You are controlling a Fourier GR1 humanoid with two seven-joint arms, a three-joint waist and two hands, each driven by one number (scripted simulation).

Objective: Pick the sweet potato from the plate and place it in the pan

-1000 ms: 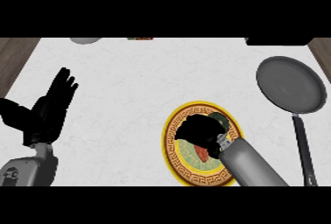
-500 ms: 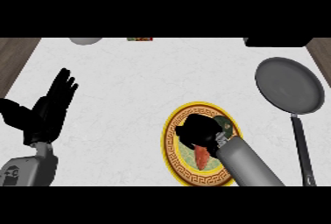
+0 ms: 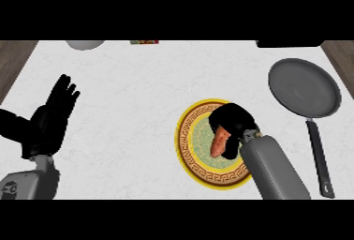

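An orange sweet potato [image 3: 219, 143] lies on the yellow-rimmed patterned plate [image 3: 191, 161] in the middle of the counter. My right hand [image 3: 231, 121] is over the plate with its fingers curled round the potato's upper end, hiding part of it. The grey pan [image 3: 304, 87] sits to the right at the back, its black handle [image 3: 319, 152] pointing toward me; nothing lies in it. My left hand [image 3: 50, 115] rests open at the left edge, fingers up.
A pale bowl [image 3: 85, 44] and a small colourful item [image 3: 143, 42] sit at the counter's far edge. A dark object [image 3: 289, 43] stands at the back right. White counter stretches between the left hand and the plate.
My right hand has closed down further on the sweet potato, and more of the orange potato now shows below the fingers. The left hand has not moved.
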